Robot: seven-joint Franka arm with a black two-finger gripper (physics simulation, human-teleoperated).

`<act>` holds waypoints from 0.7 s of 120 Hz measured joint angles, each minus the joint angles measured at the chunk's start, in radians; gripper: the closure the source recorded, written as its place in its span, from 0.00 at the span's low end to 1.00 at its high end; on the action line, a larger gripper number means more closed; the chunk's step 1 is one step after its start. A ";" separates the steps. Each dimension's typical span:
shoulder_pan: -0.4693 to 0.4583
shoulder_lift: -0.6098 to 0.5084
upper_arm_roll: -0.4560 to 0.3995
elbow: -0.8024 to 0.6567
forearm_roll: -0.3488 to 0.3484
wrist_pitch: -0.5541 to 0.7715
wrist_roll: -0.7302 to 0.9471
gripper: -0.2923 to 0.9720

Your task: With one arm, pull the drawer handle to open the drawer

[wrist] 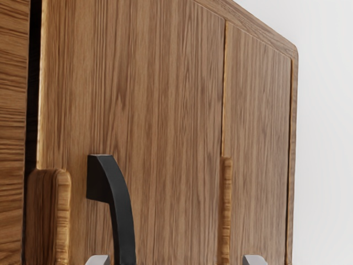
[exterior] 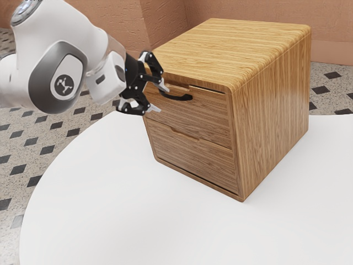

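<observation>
The black gripper holds its fingers spread apart on either side of the upper drawer's black handle, not clamping it, at the wooden cabinet on the white table.

The light-brown wooden top drawer sits nearly flush; its black curved bar handle lies horizontal near the upper edge.

A round white table stands on a speckled, dark-checked floor before terracotta walls
</observation>
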 joint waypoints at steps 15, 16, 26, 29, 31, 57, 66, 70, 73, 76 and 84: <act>-0.002 0.029 0.002 0.014 -0.011 0.015 0.010 0.58; -0.002 0.032 0.002 0.016 -0.011 0.016 0.011 0.58; -0.001 0.050 0.003 0.037 -0.014 0.021 0.017 0.58; 0.000 0.052 0.003 0.042 -0.015 0.022 0.019 0.58; 0.000 0.055 0.003 0.044 -0.015 0.023 0.020 0.59; 0.002 0.099 0.005 0.057 -0.043 0.029 0.031 0.59; 0.001 0.119 0.010 0.061 -0.054 0.030 0.034 0.60; 0.000 0.127 0.014 0.063 -0.057 0.031 0.035 0.59; -0.001 0.132 0.015 0.063 -0.058 0.032 0.036 0.59; -0.002 0.137 0.016 0.064 -0.060 0.033 0.037 0.60; -0.004 0.141 0.018 0.064 -0.060 0.035 0.038 0.59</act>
